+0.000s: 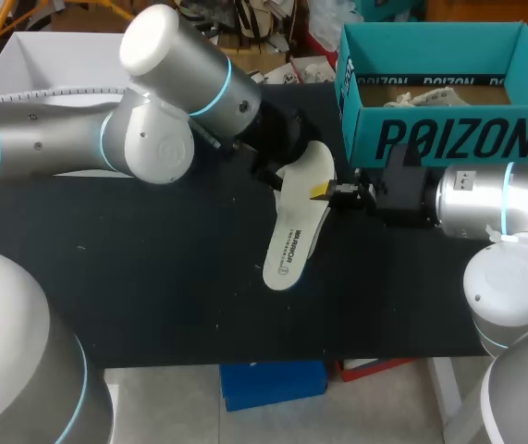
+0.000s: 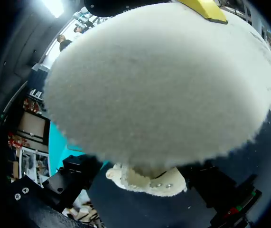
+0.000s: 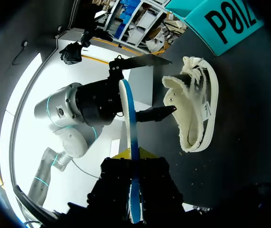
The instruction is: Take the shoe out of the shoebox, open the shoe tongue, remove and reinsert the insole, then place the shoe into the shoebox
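Note:
A white insole (image 1: 296,222) hangs tilted over the black table, with my right gripper (image 1: 322,192) shut on its edge. In the right wrist view the insole (image 3: 128,123) stands edge-on between the yellow tips of the right gripper (image 3: 131,154). My left gripper (image 3: 173,84) is open at the insole's far end, one finger on each side and neither touching it. The cream shoe (image 3: 194,109) lies on its side on the table just beyond. The insole's fuzzy face (image 2: 159,85) fills the left wrist view, with the shoe (image 2: 147,180) under it. The insole hides most of the shoe in the head view.
The teal shoebox (image 1: 448,139) stands open at the back right, just behind my right arm; the right wrist view shows it (image 3: 230,23) past the shoe. A white open box (image 1: 51,65) sits at the back left. The black table (image 1: 153,277) is bare in front.

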You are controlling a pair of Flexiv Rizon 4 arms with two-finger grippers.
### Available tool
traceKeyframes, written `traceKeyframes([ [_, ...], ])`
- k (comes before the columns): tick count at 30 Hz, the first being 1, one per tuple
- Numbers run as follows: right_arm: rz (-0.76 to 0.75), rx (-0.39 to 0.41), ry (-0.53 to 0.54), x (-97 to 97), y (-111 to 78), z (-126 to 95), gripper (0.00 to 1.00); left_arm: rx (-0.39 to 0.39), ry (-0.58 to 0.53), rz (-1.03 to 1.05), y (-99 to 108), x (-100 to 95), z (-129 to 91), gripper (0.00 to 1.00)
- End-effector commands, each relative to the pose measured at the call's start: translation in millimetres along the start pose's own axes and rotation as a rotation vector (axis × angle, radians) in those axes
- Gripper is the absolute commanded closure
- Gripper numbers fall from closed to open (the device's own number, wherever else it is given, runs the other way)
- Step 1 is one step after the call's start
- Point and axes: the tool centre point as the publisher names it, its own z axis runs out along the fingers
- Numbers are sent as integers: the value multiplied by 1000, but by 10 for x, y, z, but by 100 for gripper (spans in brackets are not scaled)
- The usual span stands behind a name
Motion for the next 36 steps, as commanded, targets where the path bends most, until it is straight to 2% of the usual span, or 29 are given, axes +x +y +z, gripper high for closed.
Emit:
traceKeyframes([
  [1,0,-2,0,0,-8,8,100,16,5,8,-5,-68,188,0],
  [6,0,-2,0,0,-8,8,100,12,19,20,-25,-60,250,0],
  [7,0,-2,0,0,-8,8,100,9,22,24,-21,-53,265,3],
  [8,0,-2,0,0,-8,8,100,9,25,25,-19,-51,272,13],
  [9,0,-2,0,0,-8,8,100,6,30,28,-15,-45,283,35],
  [10,0,-2,0,0,-8,8,100,2,33,31,-12,-41,289,51],
  [12,0,-2,0,0,-8,8,100,-5,34,36,-13,-39,288,77],
  [13,0,-2,0,0,-8,8,100,-6,34,37,-11,-36,287,96],
  [14,0,-2,0,0,-8,8,100,-12,34,40,-7,-34,285,100],
  [23,0,-2,0,0,-8,8,100,-53,34,70,28,-29,258,100],
  [36,0,-2,0,0,-8,8,100,-18,-19,5,101,-59,116,100],
])
